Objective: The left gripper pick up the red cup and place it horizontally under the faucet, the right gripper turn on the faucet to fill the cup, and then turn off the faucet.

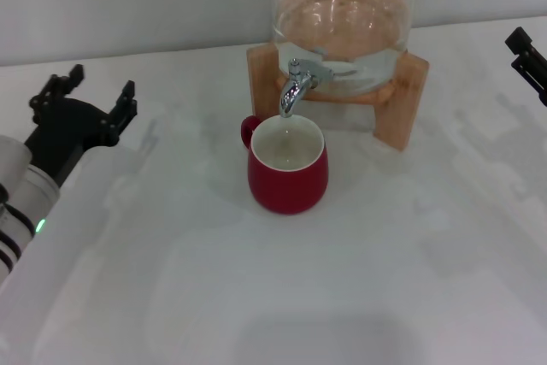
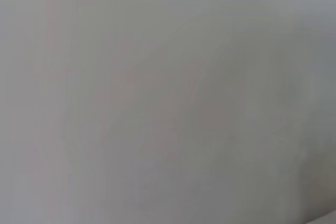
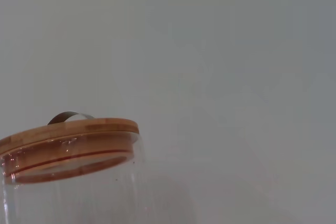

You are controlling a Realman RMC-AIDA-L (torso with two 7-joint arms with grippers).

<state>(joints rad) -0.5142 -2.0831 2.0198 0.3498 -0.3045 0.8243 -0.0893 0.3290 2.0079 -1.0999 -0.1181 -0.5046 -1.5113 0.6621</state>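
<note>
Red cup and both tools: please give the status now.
Left tool open, empty, left of the red cup. Right tool at far right edge, away from the faucet. Cup upright under the spout, nobody holding it. Nothing in the way.

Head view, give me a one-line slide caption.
Red cup upright under the faucet; left tool open, well off to its side; right tool at far edge.

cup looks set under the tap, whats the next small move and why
Probably bring the right end effector in from the far right edge toward the faucet lever. The red cup stands upright under the spout, the left end effector is open and clear of it, and no stream is visible.
</note>
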